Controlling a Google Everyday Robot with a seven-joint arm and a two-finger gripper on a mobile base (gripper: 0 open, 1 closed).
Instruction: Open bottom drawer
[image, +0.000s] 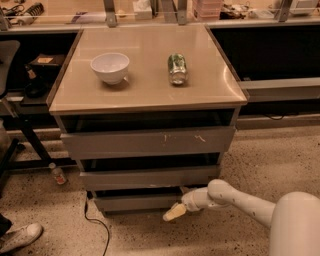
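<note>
Lowest of three in the cabinet (233, 119) — the drawer (135, 202), a short plain grey front with a dark gap above. At that front's right end, low by the cabinet's foot — the gripper (175, 212), pale tip angled down and leftward, touching the front or just short of it. Fully open, not holding anything. White arm (240, 202) reaching in from the cabinet's lower right. Above the drawer, a mid-height front (150, 178), then the tallest front (150, 143), marked with pale scratches. On the cabinet's surface (150, 92), a white bowl (110, 67) left, a can (177, 68) on its side right, well apart. Left of the cabinet, on the floor, a black cable (97, 225) and a small bottle (58, 174).
</note>
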